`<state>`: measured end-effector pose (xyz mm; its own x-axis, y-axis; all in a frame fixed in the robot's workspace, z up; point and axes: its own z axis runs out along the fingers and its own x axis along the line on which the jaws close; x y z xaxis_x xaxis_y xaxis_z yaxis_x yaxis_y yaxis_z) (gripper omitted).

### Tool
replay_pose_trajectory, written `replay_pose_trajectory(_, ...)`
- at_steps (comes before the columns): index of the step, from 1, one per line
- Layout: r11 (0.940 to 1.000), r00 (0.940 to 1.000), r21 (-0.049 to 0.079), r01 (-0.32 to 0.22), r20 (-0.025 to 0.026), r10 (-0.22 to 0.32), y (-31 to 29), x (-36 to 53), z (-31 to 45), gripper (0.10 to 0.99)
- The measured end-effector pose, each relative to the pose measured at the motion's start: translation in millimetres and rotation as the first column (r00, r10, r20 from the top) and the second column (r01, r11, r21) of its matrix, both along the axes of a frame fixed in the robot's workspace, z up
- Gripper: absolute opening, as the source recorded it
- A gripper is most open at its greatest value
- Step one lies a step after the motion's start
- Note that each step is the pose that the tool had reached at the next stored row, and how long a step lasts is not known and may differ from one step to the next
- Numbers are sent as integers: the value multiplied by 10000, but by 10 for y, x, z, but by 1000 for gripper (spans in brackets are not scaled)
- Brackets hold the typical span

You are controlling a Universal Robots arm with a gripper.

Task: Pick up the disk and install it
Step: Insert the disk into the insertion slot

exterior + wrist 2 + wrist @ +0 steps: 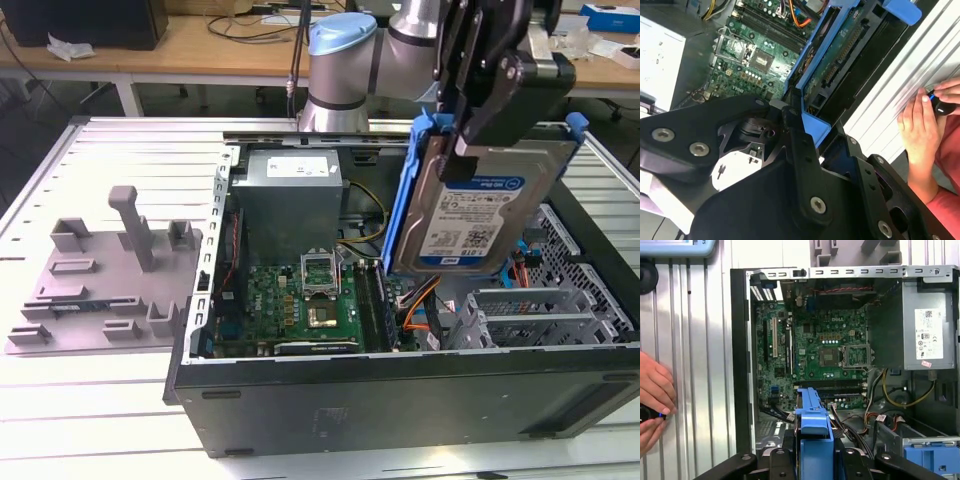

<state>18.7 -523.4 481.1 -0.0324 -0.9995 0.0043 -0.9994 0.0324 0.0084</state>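
Black linkage arms of the pincer [799, 117] crowd the foreground in both wrist views, and its fingers are clamped on the disk [480, 210], pinching the bright blue carrier frame. In the exterior view the disk hangs on edge, slightly tilted, with its white-and-blue label facing the camera. It is over the open computer case [400, 400], toward the exterior view's right, above the metal drive cage. Whether its lower edge touches anything inside cannot be told.

Inside the case lie the green motherboard [300, 300] and, beyond it, the grey power supply [290, 190]. The case rests on the slatted tabletop [100, 420], close to its near edge in the exterior view. A grey fixture [110, 280] with upright posts lies beside the case, toward the tabletop's edge at the exterior view's left. A person's hand [920, 125] rests on the tabletop just outside the case wall, holding a small black object.
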Motion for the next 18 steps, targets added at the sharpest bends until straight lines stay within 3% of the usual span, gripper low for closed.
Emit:
replay_pose_trajectory(7,10000,10000,0,11,0,-11,-63,81,0,369)
replay_pose_trajectory(12,10000,10000,2,13,0,-13,-90,187,-1,369)
replay_pose_trajectory(18,10000,10000,0,14,0,-14,-111,487,0,369)
